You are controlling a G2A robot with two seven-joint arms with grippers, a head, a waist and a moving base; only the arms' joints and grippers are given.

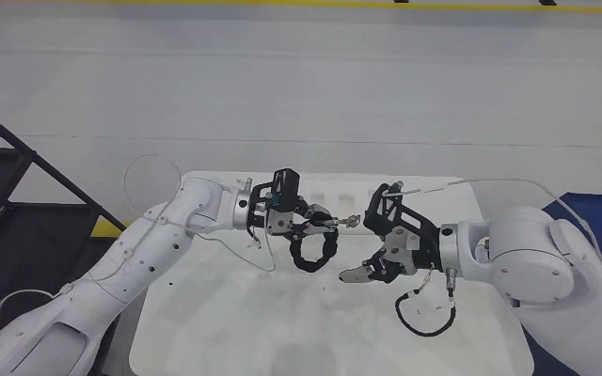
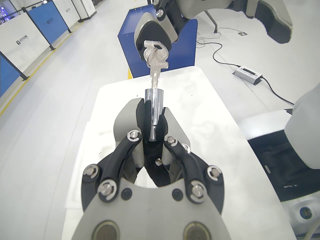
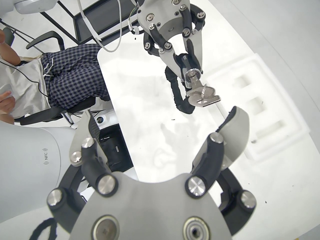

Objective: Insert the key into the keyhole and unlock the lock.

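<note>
two arms meet above the white bench [image 1: 235, 329] in the top view. the left hand [image 1: 324, 224] is pinching the lock [image 1: 331, 224], with the lock's black cable [image 1: 315, 254] hanging in a loop under it. the key [image 1: 351, 222] sticks out of the lock toward the right hand [image 1: 372, 235], whose fingers are spread wide.

in the left wrist view, the left hand's fingers [image 2: 125, 118] press on both sides of the shiny lock barrel. the key's blade is in the keyhole, and a second key [image 2: 150, 48] hangs with it. both sit just in front of one pad of the spread right hand; i cannot tell whether they touch it.

in the right wrist view, the key sits in the keyhole, held off the bench. just beside and below it, a white foam tray [image 3: 287, 101] with three pockets lies on the bench.
</note>
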